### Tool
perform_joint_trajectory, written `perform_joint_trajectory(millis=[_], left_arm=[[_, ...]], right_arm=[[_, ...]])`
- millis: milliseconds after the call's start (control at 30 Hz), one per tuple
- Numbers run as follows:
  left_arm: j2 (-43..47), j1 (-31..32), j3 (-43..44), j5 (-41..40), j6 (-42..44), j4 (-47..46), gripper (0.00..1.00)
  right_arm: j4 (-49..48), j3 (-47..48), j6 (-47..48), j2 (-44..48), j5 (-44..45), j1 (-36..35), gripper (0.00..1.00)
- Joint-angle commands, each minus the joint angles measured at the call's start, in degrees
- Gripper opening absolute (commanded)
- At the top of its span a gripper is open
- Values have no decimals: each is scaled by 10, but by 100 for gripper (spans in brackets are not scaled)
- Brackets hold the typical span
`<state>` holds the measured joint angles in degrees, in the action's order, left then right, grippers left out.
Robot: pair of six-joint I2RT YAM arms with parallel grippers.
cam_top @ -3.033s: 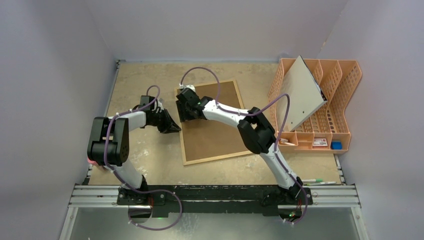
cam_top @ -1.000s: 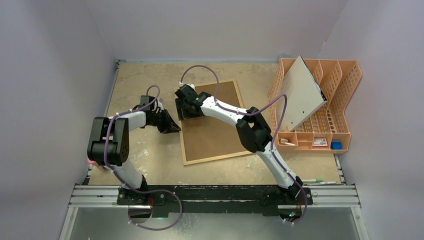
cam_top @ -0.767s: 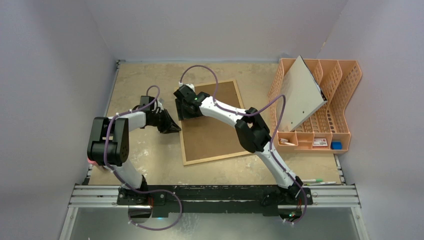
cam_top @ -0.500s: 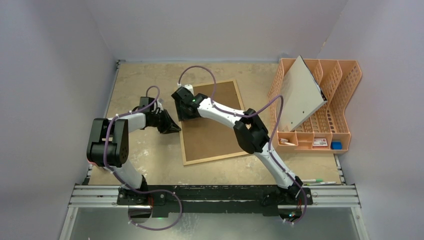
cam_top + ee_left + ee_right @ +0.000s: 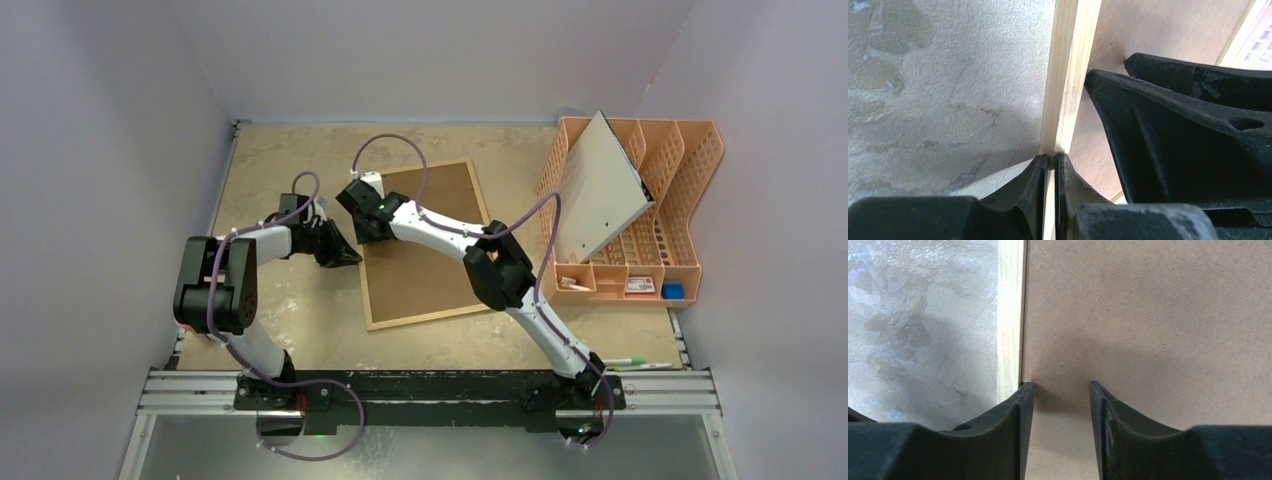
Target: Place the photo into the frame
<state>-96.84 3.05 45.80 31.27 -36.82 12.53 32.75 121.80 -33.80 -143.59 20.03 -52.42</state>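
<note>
Front of the frame (image 5: 420,280) is hidden; items in the rack (image 5: 702,165) are indistinct.

Soft, even light is pouring down from overhead, and the table (image 5: 280,160) is showing no glare in the top view. The arms (image 5: 440,228) are throwing only faint, short shadows, and everything there is looking sharp. On the left wrist view, the left gripper (image 5: 1052,162) is blurring only slightly close to the lens, while the frame (image 5: 1068,60) is reading crisp, a grey shadow spreading beside it. On the right wrist view, the right gripper (image 5: 1060,390) is casting a soft dark pool onto the frame's brown back. The grain is coming through sharp, edges perhaps bending slightly.
</note>
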Motion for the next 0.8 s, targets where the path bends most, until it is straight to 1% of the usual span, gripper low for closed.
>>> perform_joint_trajectory(millis=[0,100,167,200,300,367,467,600,667,767], left_arm=[[-28,9,-26,-64,37,109,4],[-27,10,-16,-71,41,119,4],[-27,10,-7,-73,45,127,4],[-26,9,-2,-74,47,131,4],[-18,8,9,-78,52,141,4],[-10,8,12,-74,51,141,6],[0,9,17,-55,49,135,9],[13,8,13,-23,45,120,15],[21,8,6,-8,44,110,18],[32,9,-9,8,43,97,24]], right_arm=[[114,-95,-20,-127,-46,2,42],[103,-70,-18,-91,-38,3,40],[101,-48,-14,-76,-42,7,33],[98,-40,-14,-66,-42,8,32],[83,-29,-16,-25,-43,16,31],[62,-42,-19,14,-45,19,33],[29,-85,-18,77,-60,20,39],[-11,-178,-23,153,-73,19,47],[-25,-236,-23,187,-106,18,51],[-77,-327,-8,238,-171,9,58]])
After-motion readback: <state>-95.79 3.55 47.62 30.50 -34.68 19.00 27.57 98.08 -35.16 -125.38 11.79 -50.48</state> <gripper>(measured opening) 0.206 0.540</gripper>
